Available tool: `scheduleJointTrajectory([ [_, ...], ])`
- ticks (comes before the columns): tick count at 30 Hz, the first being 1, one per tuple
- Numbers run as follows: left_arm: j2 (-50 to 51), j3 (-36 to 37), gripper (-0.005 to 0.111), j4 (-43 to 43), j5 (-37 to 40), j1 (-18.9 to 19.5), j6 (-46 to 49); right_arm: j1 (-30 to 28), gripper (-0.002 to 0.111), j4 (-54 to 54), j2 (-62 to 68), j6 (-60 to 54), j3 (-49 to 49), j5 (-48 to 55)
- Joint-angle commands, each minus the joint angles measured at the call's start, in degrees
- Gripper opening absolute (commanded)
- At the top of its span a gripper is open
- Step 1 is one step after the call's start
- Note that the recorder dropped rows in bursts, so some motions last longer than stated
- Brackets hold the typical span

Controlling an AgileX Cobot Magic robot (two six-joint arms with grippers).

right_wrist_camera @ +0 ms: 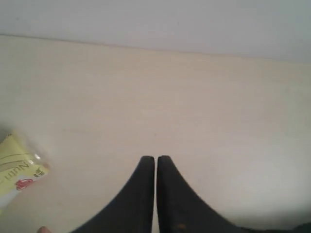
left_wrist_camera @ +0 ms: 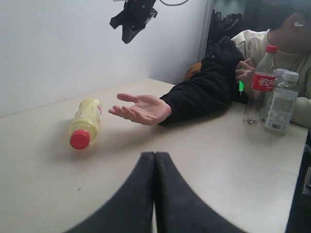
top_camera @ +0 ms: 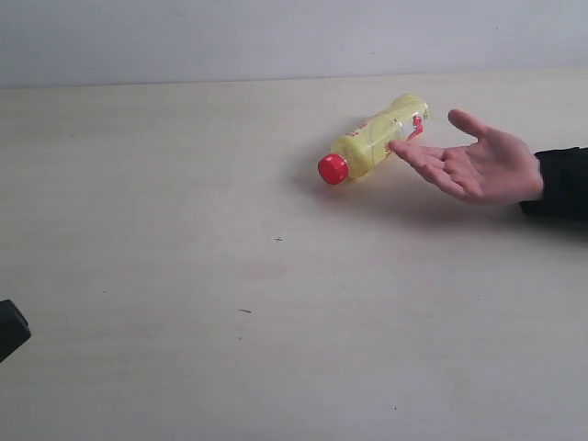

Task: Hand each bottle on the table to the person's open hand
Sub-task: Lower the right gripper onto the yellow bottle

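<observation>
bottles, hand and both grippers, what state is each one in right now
yellow bottle: lying on its side, red cap on
person's open hand: palm up, empty
cola bottle: upright, capped
white-label bottle: upright, capped
left gripper: shut, empty
right gripper: shut, empty

I count: yellow plastic bottle with red cap (top_camera: 375,143) 1 | clear plastic bottle with red label (left_wrist_camera: 260,90) 1 | clear plastic bottle with white label (left_wrist_camera: 281,104) 1 | bare open hand (top_camera: 484,169) 1
</observation>
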Motion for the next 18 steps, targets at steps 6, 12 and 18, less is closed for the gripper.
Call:
scheduleJointTrajectory([
  [6,-0.36,-0.13,0.0,-0.29,-0.26,0.17,0.02,0.16,0.035,22.4,6.19,9.23,-1.83,2.86],
  [12,-0.36,-0.13,0.0,-0.29,-0.26,0.17,0.02,3.85,0.059,27.83,7.84,9.0,-1.83,2.49],
  [18,-0.36,-0.13,0.0,-0.29,-0.26,0.17,0.02,10.06,0.079,19.23,8.19,17.16,-1.83,1.82],
])
